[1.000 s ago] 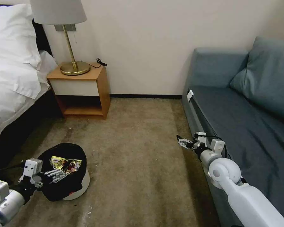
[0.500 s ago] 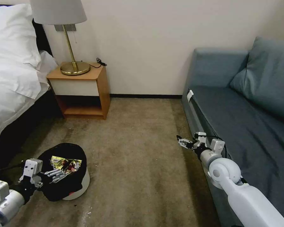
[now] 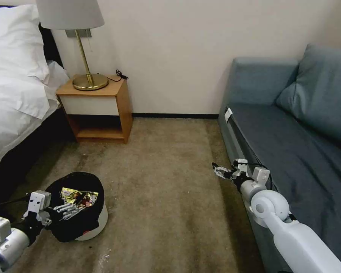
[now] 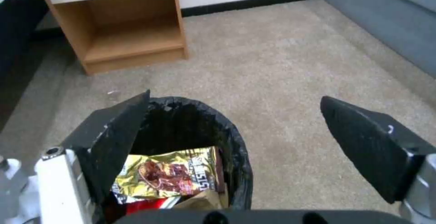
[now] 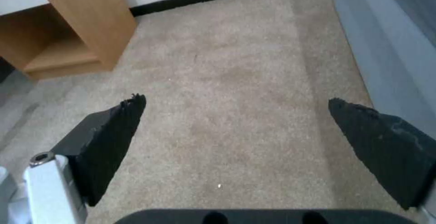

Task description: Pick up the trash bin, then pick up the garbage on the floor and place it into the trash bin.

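Wrappers (image 4: 168,174) are seen inside the trash bin (image 3: 96,223); the carpet (image 3: 170,182) seems cleared. The left gripper (image 4: 234,142) is spread over the bin's rim, the right gripper (image 5: 236,145) spread, idle.

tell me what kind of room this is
Probably a hotel room or bedroom: a bed with white linen, a wooden nightstand holding a brass lamp, and a blue-grey sofa on the carpet.

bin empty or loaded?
Loaded: the trash bin holds a gold-brown wrapper, with red and brown pieces beneath it.
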Available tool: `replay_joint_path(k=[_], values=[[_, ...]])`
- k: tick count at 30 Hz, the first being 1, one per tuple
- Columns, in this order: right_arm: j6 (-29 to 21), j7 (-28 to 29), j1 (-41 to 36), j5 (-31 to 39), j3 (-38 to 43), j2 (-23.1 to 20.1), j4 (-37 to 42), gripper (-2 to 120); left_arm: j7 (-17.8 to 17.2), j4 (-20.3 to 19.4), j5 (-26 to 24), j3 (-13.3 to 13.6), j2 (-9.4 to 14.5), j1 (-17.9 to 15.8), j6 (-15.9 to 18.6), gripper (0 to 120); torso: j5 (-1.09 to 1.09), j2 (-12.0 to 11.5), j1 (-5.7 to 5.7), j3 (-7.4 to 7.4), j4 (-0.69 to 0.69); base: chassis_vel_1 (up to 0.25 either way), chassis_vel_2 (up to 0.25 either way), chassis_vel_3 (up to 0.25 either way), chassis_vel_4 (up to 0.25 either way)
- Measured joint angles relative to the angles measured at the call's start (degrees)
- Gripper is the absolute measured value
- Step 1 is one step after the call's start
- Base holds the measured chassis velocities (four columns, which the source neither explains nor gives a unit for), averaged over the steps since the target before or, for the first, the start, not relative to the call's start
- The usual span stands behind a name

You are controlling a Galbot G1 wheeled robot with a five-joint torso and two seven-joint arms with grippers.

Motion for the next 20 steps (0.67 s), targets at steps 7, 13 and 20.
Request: replay_joint_path(k=[7, 13, 20], values=[[0.0, 0.0, 0.0, 0.0, 0.0, 0.0, 0.0, 100, 0.0, 0.0, 0.0, 0.0, 0.0, 0.0, 0.0, 100, 0.0, 0.0, 0.0, 0.0, 0.0, 0.0, 0.0, 0.0, 0.0], [0.0, 0.0, 0.0, 0.0, 0.0, 0.0, 0.0, 100, 0.0, 0.0, 0.0, 0.0, 0.0, 0.0, 0.0, 100, 0.0, 0.0, 0.0, 0.0, 0.0, 0.0, 0.0, 0.0, 0.0], [0.0, 0.0, 0.0, 0.0, 0.0, 0.01, 0.0, 100, 0.0, 0.0, 0.0, 0.0, 0.0, 0.0, 0.0, 100, 0.0, 0.0, 0.0, 0.0, 0.0, 0.0, 0.0, 0.0, 0.0]])
